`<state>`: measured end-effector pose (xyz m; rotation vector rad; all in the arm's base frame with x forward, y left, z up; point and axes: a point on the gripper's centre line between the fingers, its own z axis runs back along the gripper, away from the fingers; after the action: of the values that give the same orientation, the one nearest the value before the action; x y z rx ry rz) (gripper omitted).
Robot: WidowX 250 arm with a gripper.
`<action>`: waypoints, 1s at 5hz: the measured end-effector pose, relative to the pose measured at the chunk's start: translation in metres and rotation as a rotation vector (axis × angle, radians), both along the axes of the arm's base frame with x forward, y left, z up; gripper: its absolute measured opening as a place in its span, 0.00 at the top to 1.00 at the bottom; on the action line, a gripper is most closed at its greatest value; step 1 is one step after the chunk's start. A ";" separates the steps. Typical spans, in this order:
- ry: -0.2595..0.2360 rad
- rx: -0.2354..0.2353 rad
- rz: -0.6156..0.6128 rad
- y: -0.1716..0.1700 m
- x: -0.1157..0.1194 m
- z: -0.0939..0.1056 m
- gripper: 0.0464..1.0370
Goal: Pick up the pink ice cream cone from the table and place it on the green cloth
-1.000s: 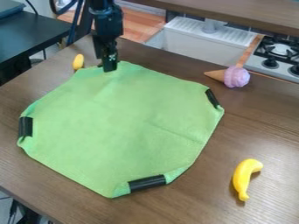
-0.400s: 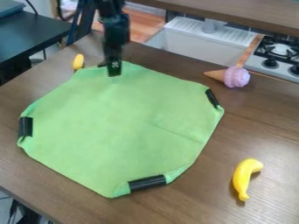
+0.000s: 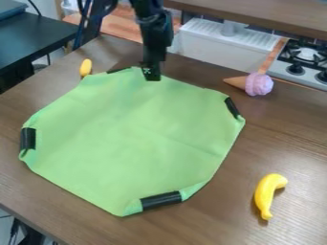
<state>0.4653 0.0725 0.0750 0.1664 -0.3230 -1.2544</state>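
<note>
The gripper (image 3: 152, 72) hangs at the top edge of the green cloth (image 3: 134, 139), its tip over or at the cloth just right of the far corner. Whether it touches the fabric I cannot tell. The cloth lies spread on the brown table, its corners folded in, with black bands (image 3: 161, 200) across the folds at the front, left and right. Part of another black band (image 3: 119, 70) shows at the far corner, left of the gripper.
A yellow banana (image 3: 267, 195) lies at the right front, and a toy ice cream cone (image 3: 258, 84) at the right back. A small yellow object (image 3: 85, 68) sits near the cloth's far left edge. A white sink (image 3: 223, 45) and a stove (image 3: 305, 58) stand behind the table.
My gripper has moved to the right along the cloth's far edge, exposing the black band at the far corner. The cloth's outline has stayed nearly the same.
</note>
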 end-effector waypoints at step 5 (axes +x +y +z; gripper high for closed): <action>-0.100 -0.125 -0.329 -0.095 0.025 0.007 0.04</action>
<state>0.4903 -0.0224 0.0816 0.0696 -0.5294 -1.5482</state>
